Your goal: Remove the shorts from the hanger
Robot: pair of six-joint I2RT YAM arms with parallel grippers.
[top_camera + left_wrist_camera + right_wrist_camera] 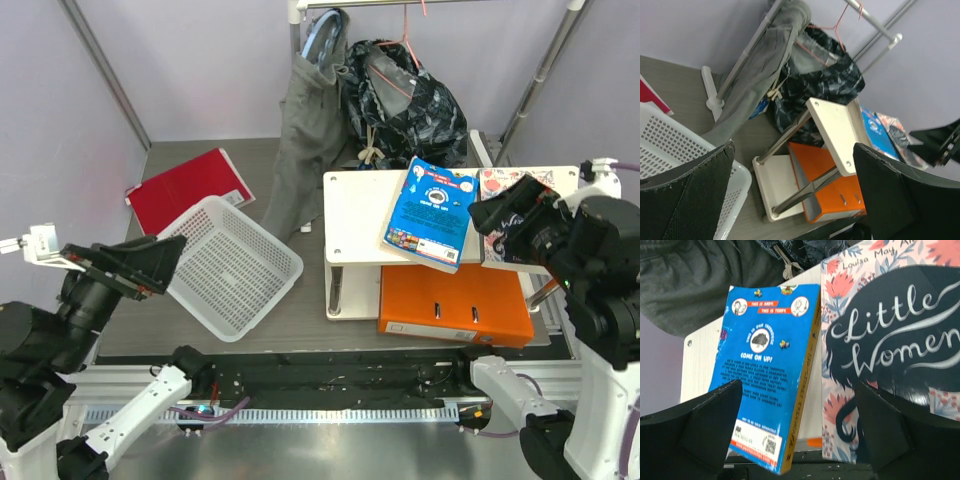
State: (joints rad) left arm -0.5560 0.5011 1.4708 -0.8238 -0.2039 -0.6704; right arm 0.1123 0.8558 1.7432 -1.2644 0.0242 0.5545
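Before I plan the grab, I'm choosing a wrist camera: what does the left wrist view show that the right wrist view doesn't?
Only the left wrist view shows the hanger and the white basket. Only the right wrist view shows the Little Women book with its title legible. Both catch the shorts, the grey garment, the blue book and the white shelf.

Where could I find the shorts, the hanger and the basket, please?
shorts [415,110], top view, front of the printed fabric.
hanger [407,35], top view, stem below the hook.
basket [230,265], top view, bare mesh floor.
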